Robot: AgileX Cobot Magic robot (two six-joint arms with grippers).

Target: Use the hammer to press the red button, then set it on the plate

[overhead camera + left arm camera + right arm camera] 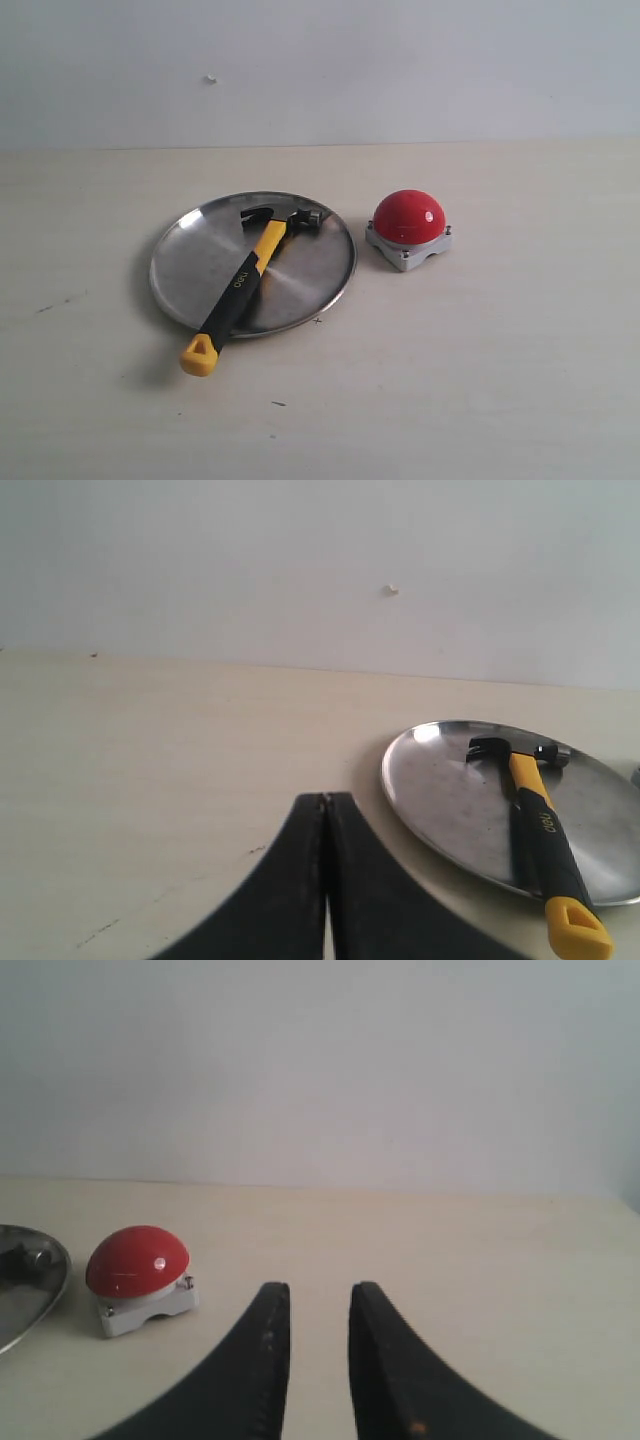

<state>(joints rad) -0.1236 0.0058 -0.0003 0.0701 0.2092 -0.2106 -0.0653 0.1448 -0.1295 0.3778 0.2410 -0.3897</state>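
The hammer lies across the silver plate, its dark head near the plate's far rim and its yellow looped end hanging over the near rim onto the table. To the right of the plate sits the red button on its light-grey base. Neither arm shows in the exterior view. My left gripper is shut with nothing in it, back from the plate and hammer. My right gripper is open and empty, apart from the red button.
A pale wooden table carries everything, with a plain white wall behind it. Small dark marks dot the table's near left part.
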